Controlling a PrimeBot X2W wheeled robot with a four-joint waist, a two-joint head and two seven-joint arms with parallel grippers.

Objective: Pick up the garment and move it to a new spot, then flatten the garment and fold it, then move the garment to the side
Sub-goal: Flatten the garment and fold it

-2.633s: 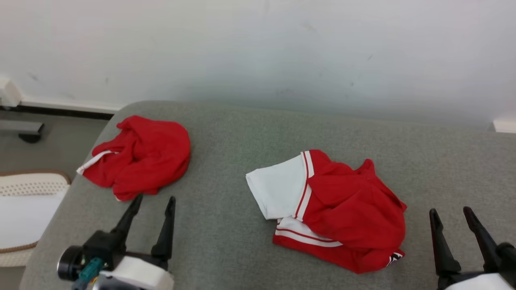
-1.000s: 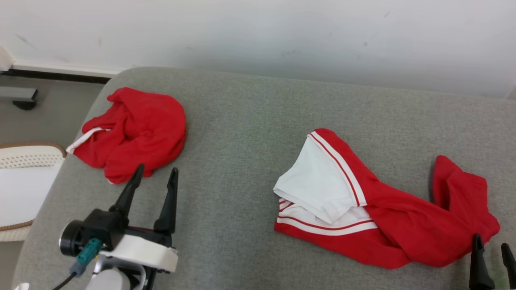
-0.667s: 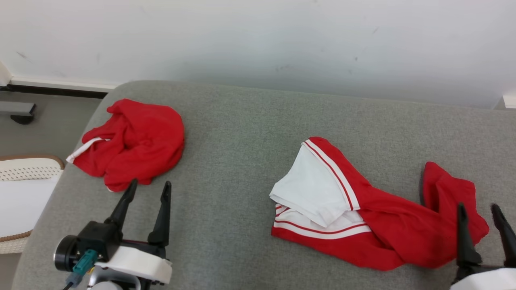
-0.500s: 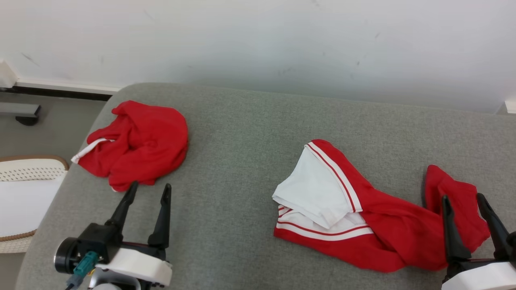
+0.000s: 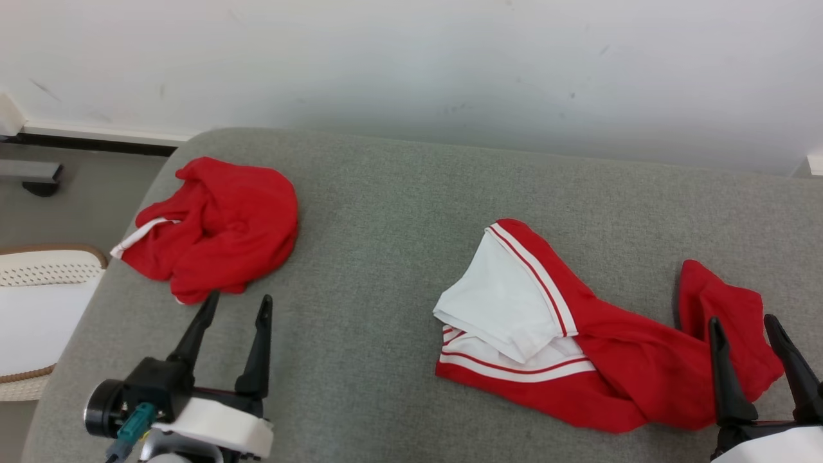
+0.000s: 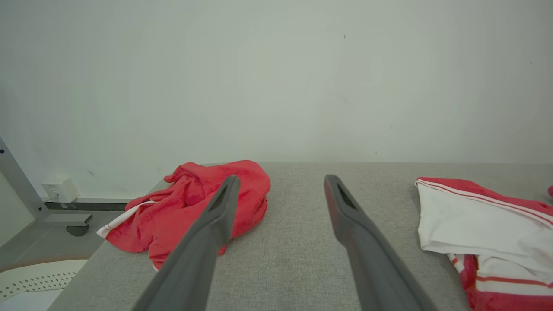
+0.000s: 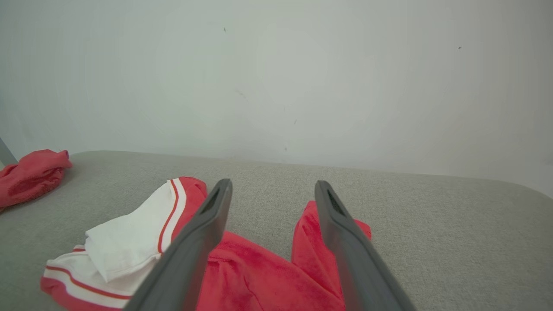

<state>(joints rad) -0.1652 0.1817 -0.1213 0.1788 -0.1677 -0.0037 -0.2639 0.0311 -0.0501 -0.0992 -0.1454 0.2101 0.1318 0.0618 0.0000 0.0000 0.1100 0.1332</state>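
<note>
A grey fabric-covered counter [image 5: 386,225] with a rounded far-left corner is set against a plain white wall [image 5: 411,64] marked by a few faint scuffs. To its left, grey floor [image 5: 77,193] is seen, edged by a white skirting board [image 5: 96,132], with a grey metal foot on a dark castor [image 5: 32,177] and a white perforated object with a tan rim [image 5: 45,283]. The garment [image 5: 578,360], red with a white panel and white stripes, is spread in loose folds on the right half of the counter. A second red bundle [image 5: 218,225] is heaped near the far-left corner, well apart from it. The left claw [image 5: 238,298] is held just short of that bundle, its fingers parted and gripping nothing. The right claw [image 5: 741,320] is placed at the right end of the garment, its fingers likewise spread wide with nothing clamped. They do not touch the cloth. A white socket box [image 6: 58,190] low on the wall and a slanted metal leg [image 6: 17,181] are revealed by the left wrist view, which also shows the left claw [image 6: 281,177] above bare counter between the two heaps. In the right wrist view a raised red fold of the garment [image 7: 259,276] is seen between and beyond the fingers of the right claw [image 7: 273,182].
</note>
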